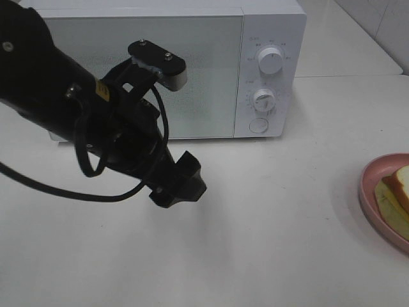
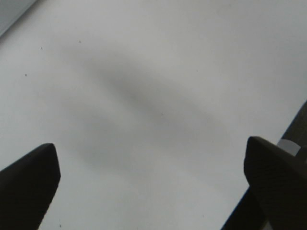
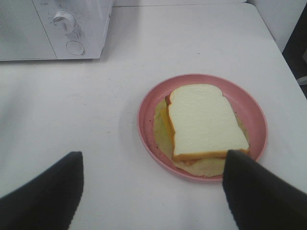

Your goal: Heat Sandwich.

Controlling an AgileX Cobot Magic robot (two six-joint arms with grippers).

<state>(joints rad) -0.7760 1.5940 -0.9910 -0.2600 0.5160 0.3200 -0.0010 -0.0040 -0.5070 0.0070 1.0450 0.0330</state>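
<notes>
The sandwich (image 3: 204, 122), white bread with a tan crust and yellow filling, lies on a round pink plate (image 3: 148, 108). In the high view the sandwich (image 1: 397, 192) and its plate (image 1: 370, 185) are cut off by the right edge. My right gripper (image 3: 151, 191) hovers just short of the plate, open, with nothing between its fingers. One of its fingertips (image 3: 259, 191) overlaps the plate's near rim in the picture. My left gripper (image 1: 181, 185) hangs in front of the microwave (image 1: 271, 32). In its wrist view the left gripper (image 2: 151, 187) is wide open over bare table.
The white microwave (image 3: 86, 28) stands at the back with its door (image 1: 160, 70) closed, and two knobs and a button on its right panel. The black left arm and its cable (image 1: 83, 166) cover the door's left part. The table top (image 1: 275, 224) is white.
</notes>
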